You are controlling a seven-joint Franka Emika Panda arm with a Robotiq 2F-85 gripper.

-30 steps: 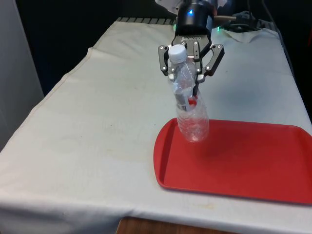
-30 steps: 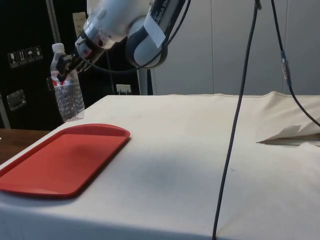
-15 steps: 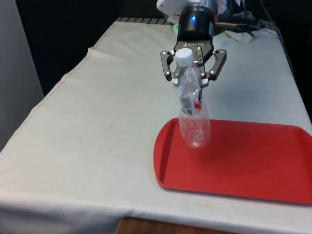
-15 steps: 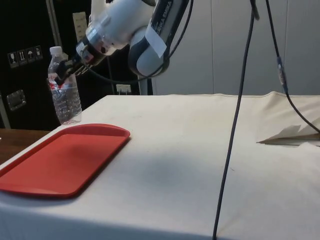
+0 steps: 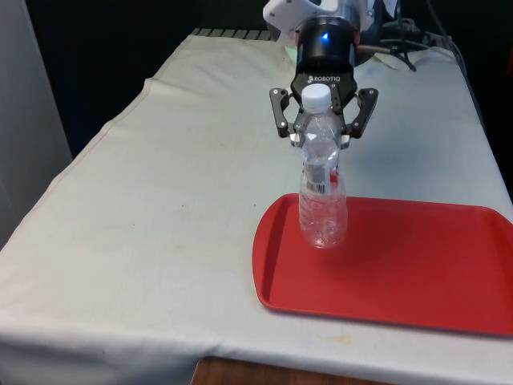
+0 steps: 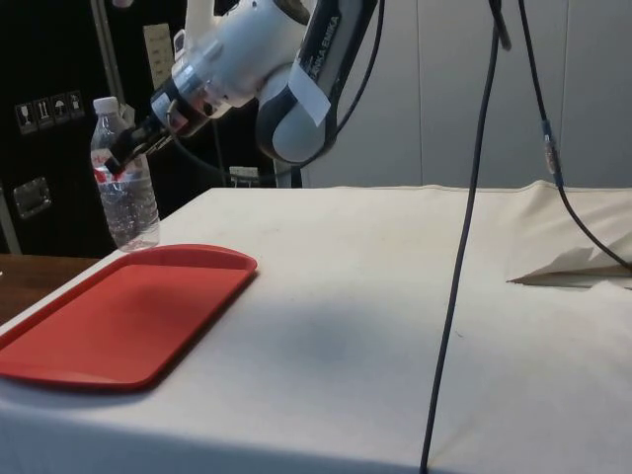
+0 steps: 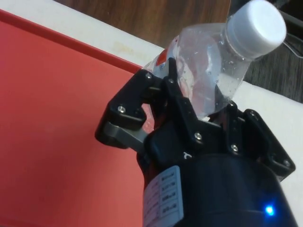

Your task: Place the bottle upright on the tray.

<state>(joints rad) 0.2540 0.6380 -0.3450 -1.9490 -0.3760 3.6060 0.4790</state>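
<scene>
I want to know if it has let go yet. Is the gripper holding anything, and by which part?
Yes: the gripper is shut on the bottle, around its upper body just below the cap, with the base in the air above the tray.

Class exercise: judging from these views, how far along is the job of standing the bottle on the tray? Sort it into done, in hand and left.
Done: the bottle is gripped and held up over the red tray, near the tray's edge. In hand: the gripper sits around the bottle's upper body below the white cap. Left: setting it upright on the tray and backing away without tipping it.
</scene>
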